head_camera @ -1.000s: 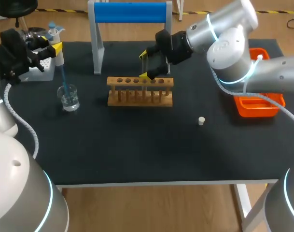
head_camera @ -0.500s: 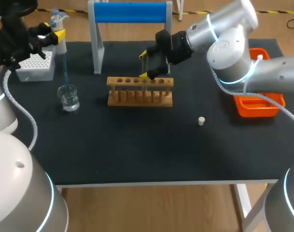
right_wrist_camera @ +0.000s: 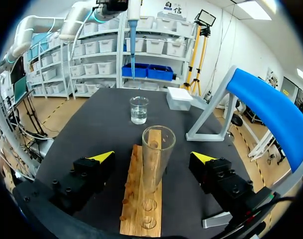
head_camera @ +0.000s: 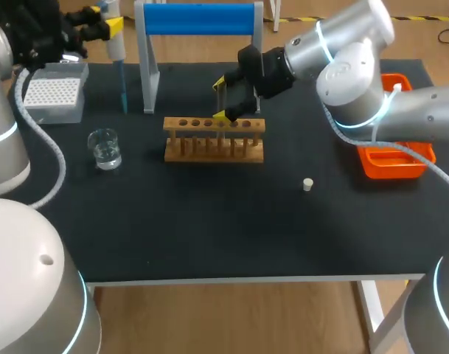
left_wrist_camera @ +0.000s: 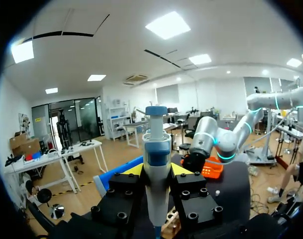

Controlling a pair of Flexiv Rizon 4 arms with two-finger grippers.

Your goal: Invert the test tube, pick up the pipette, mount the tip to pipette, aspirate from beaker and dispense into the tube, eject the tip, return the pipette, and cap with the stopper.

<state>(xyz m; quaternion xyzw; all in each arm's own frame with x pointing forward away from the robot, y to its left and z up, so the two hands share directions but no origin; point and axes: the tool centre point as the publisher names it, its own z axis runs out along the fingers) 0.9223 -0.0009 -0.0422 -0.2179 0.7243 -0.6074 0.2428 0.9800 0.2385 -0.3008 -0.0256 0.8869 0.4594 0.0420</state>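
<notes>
My left gripper [head_camera: 106, 28] is shut on the white and blue pipette [head_camera: 113, 40], held upright above the table's back left; its blue tip [head_camera: 123, 88] hangs free between the tip box and the blue stand. In the left wrist view the pipette [left_wrist_camera: 156, 169] stands between the two yellow tips. The beaker [head_camera: 105, 147] of clear liquid sits on the mat in front of it. My right gripper [head_camera: 225, 99] is open around the test tube [right_wrist_camera: 156, 157], which stands mouth up in the wooden rack [head_camera: 213, 138]; both fingers stay clear of the glass. A small white stopper [head_camera: 307, 184] lies at front right.
A white tip box [head_camera: 54, 92] is at the back left. A blue-topped stand [head_camera: 198, 18] rises behind the rack. An orange tray [head_camera: 392, 158] sits at the right edge, partly under my right arm.
My left arm lifted the pipette out of the beaker and carried it up and to the right, toward the back. The right arm has not moved.
</notes>
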